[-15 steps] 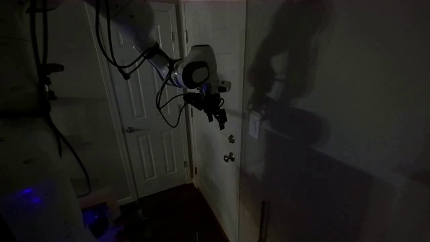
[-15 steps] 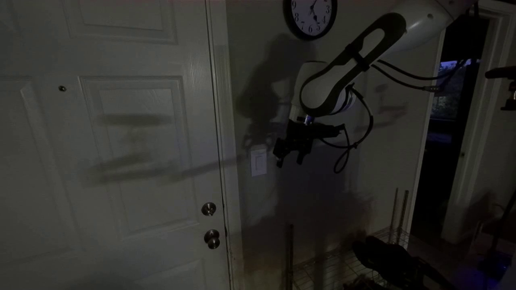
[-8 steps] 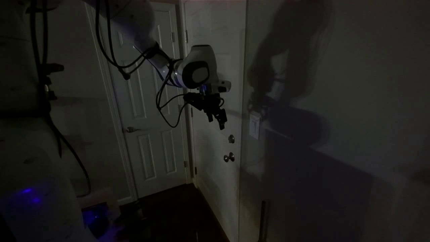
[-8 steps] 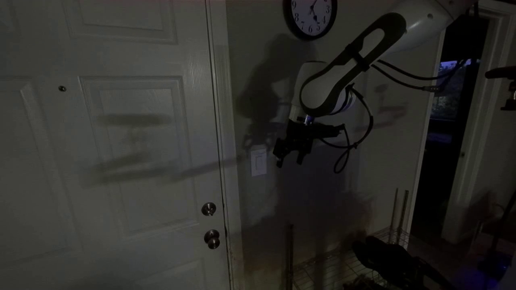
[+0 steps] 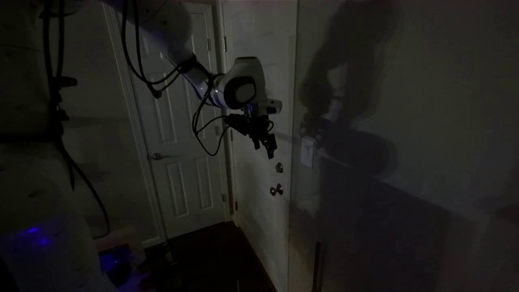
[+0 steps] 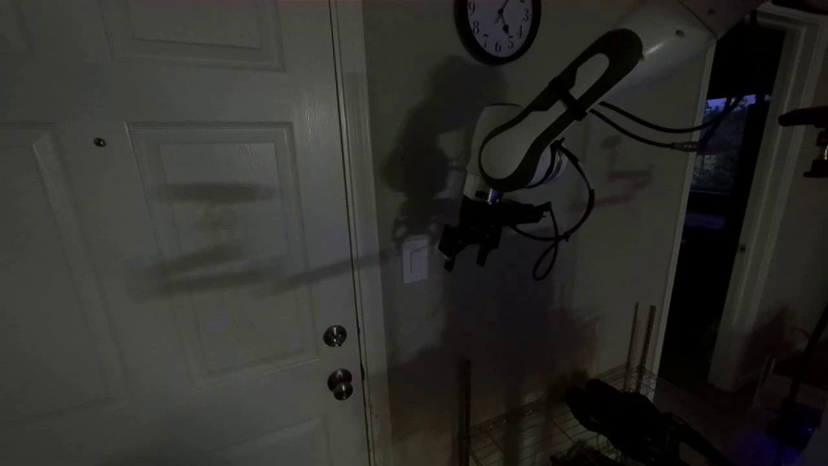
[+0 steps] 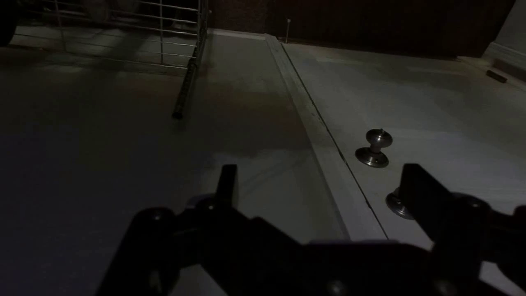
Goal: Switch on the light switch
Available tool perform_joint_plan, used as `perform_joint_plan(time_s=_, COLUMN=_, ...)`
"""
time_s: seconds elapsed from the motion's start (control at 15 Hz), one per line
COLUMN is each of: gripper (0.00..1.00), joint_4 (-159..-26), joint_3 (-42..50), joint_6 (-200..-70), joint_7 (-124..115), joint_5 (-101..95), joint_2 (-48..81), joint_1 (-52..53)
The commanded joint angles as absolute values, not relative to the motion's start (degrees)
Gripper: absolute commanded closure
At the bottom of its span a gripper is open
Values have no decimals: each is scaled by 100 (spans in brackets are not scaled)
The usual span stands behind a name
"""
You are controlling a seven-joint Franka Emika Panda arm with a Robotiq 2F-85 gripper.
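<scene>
On the wall (image 6: 414, 317) beside the door (image 6: 213, 259): light switch (image 6: 415, 261), a pale upright plate near the door frame (image 6: 363, 194), set higher than the deadbolt (image 6: 335, 336); it shows in both exterior views.
Gripper (image 7: 319, 168): black, hanging from the arm (image 6: 517, 155), its fingers (image 7: 227, 185) spread wide and pointing down; apart from the switch, though how far it stands out from the wall is hard to judge.
Door hardware: a round knob (image 6: 340, 384) below the deadbolt; in the wrist view one finger covers part of the deadbolt.
Shadow (image 6: 420, 155): dark, cast on the wall above the switch.
Clock (image 6: 498, 29): round, black-rimmed, higher on the same wall, cut off at the top edge.
Wire rack (image 7: 161, 37): low by the wall, with a thin post (image 7: 188, 82) at its corner.
Second door (image 5: 162, 121): panelled, with a lever handle (image 5: 158, 156), behind the arm in an exterior view.
Room: dim.
</scene>
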State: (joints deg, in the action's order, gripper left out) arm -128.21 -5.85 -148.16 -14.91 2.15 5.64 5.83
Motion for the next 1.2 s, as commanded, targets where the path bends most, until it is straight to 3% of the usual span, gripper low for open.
perform_joint_plan(time_s=0.0, gripper=0, joint_4=-12442, joint_3=-391, joint_6=-15096, joint_7=-2029, joint_5=-292, joint_2=1075, joint_1=666)
perform_joint_plan(time_s=0.6, gripper=0, joint_4=-11928, joint_3=383, joint_6=-15994, joint_7=-3467, joint_5=-1451, joint_2=1765, joint_1=1408)
perform_joint_plan(time_s=0.67, gripper=19, joint_4=-11897, joint_3=444, joint_6=-16062, joint_7=-3531, joint_5=-1464, joint_2=1816, joint_1=1485)
perform_joint_plan(time_s=1.13, gripper=67, joint_4=-11645, joint_3=1033, joint_6=-16493, joint_7=-4060, joint_5=-1754, joint_2=2183, joint_1=2062)
